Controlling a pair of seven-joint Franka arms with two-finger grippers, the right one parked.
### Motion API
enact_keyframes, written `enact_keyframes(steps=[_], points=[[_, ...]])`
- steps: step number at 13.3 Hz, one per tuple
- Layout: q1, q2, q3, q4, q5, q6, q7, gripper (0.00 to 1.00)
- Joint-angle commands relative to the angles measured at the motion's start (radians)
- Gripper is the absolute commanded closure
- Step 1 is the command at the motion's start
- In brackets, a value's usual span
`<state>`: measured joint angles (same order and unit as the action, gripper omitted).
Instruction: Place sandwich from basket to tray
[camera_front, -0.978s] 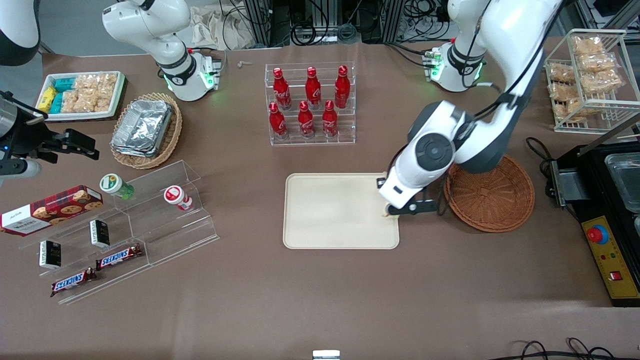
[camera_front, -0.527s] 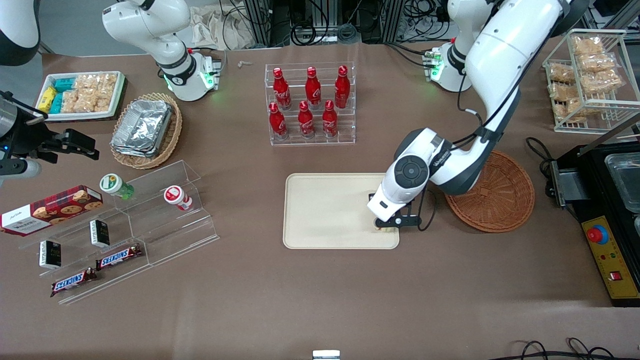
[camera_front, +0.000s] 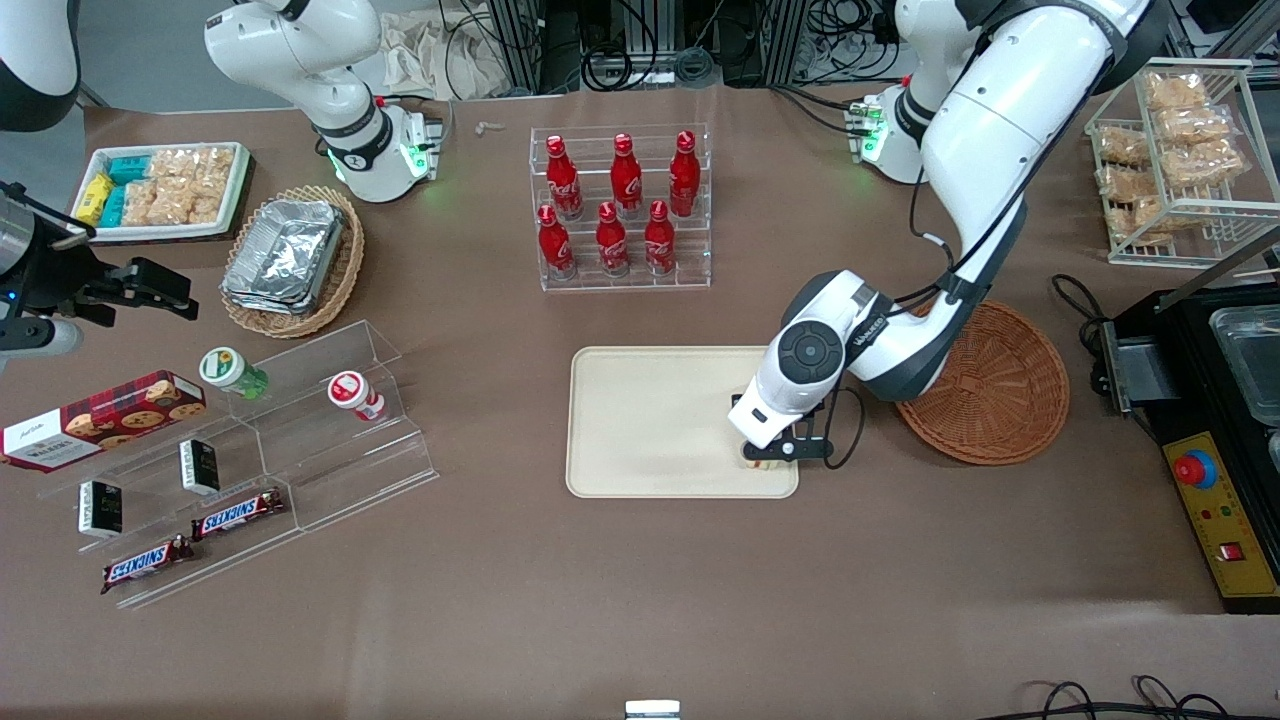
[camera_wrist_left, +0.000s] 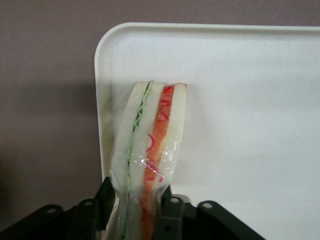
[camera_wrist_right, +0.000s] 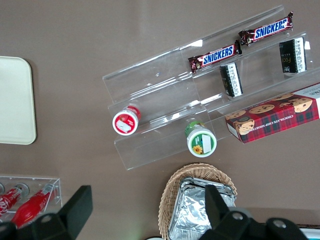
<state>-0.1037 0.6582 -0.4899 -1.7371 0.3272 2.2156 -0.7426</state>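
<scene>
I work in a robotics lab staged as a snack shop: cable-strewn aluminium framing (camera_front: 640, 40) above my gripper (camera_front: 762, 458), a bottle rack (camera_front: 620, 208) nearer.

"SNICKERS" on chocolate bars (camera_wrist_right: 215, 54); perhaps "Walkers" box (camera_front: 100, 415)

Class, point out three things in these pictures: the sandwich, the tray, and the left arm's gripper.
sandwich (camera_wrist_left: 150, 145), left wrist view, on its orange filling stripe.
tray (camera_front: 650, 420), front view, on its bare flat floor.
gripper (camera_front: 762, 462), front view, between its fingertips, over the tray's corner nearest the basket; jaws shut on the sandwich.
</scene>
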Motion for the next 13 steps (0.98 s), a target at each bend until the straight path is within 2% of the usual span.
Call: enact_keyframes(steps=[1, 4, 7, 9, 10, 11, 13], points=[[-0.004, -0.002, 0.002, 0.034, 0.012, 0.001, -0.044, 0.00], [-0.005, -0.095, -0.003, 0.059, 0.012, -0.031, -0.107, 0.00], [-0.001, -0.219, -0.003, 0.060, 0.003, -0.155, -0.092, 0.00], [0.074, -0.293, -0.006, 0.039, -0.046, -0.204, -0.049, 0.00], [0.085, -0.334, -0.003, 0.039, -0.092, -0.241, 0.039, 0.00], [0.090, -0.395, 0.023, 0.034, -0.165, -0.285, 0.122, 0.00], [0.073, -0.486, 0.152, 0.025, -0.238, -0.370, 0.303, 0.00]])
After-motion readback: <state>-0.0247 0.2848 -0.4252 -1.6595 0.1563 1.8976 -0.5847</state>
